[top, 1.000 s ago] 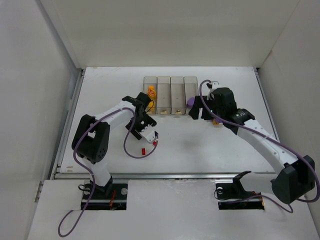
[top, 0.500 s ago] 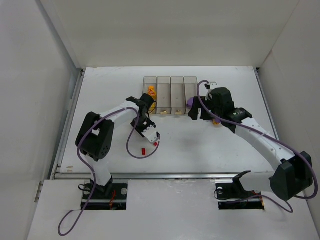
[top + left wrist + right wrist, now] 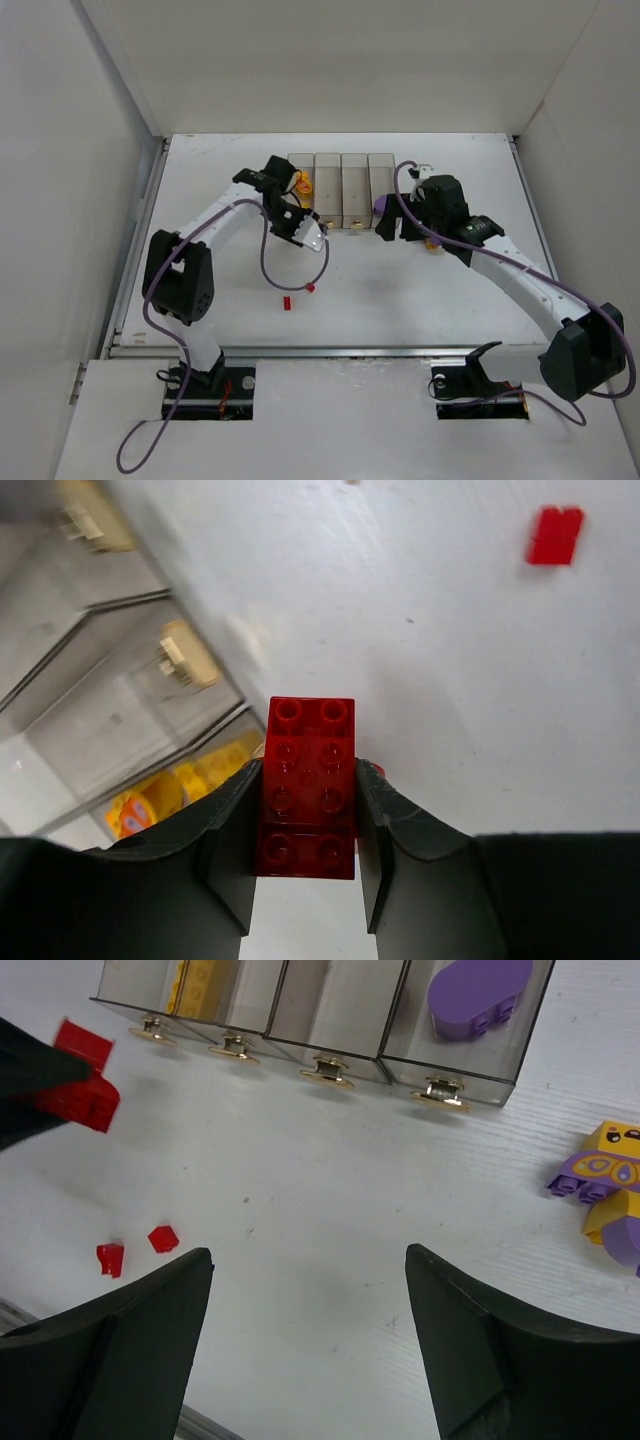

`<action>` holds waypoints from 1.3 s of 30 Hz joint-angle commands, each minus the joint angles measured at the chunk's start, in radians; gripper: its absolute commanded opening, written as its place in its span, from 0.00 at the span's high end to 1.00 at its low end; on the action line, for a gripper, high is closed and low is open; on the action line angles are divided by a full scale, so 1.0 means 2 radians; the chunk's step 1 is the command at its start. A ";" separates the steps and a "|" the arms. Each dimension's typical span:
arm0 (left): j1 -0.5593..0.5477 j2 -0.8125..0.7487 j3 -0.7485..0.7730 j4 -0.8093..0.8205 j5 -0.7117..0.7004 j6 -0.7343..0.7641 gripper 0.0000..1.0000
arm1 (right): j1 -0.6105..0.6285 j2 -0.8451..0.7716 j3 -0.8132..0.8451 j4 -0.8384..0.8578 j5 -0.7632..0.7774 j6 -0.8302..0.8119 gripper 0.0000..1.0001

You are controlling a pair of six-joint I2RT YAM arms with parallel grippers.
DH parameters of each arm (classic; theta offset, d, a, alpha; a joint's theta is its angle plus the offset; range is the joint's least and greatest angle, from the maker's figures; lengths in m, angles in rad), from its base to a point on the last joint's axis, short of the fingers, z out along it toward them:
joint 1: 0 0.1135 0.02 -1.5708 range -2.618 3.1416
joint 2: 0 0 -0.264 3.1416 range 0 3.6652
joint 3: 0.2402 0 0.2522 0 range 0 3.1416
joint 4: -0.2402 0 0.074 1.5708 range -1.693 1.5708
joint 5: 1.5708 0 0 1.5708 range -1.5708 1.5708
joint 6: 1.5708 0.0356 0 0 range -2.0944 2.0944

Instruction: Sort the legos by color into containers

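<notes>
My left gripper [image 3: 308,810] is shut on a red lego brick [image 3: 308,775], studs facing the camera, held above the table just in front of the containers [image 3: 341,188]. In the top view the left gripper [image 3: 317,235] is by the near end of the second bin from the left. Yellow legos [image 3: 302,184] lie in the leftmost bin. A purple piece [image 3: 478,995] lies in the rightmost bin. My right gripper [image 3: 310,1260] is open and empty, well above the table near the rightmost bin [image 3: 390,228]. A purple-and-yellow cluster [image 3: 610,1175] lies on the table at its right.
Two small red bits [image 3: 110,1258] [image 3: 162,1238] lie on the table in front of the bins; one also shows in the left wrist view [image 3: 555,535]. The two middle bins look empty. White walls surround the table.
My left gripper has carried the red brick away from the spot by the small red bits, up and back towards the bins' near end. The right arm has barely moved.
</notes>
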 commanded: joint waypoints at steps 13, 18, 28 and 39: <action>0.115 -0.137 -0.026 0.294 0.357 -0.688 1.00 | 0.011 -0.043 0.011 0.133 -0.127 0.047 0.13; 0.103 -0.180 -0.097 0.579 0.267 -0.915 1.00 | 0.016 -0.005 0.046 0.163 -0.139 0.128 0.11; 0.053 -0.190 -0.093 0.593 0.172 -0.943 1.00 | 0.032 0.062 0.062 0.297 -0.217 0.222 0.08; 0.038 -0.195 -0.103 0.592 0.178 -0.947 1.00 | 0.037 0.090 0.064 0.337 -0.212 0.240 0.08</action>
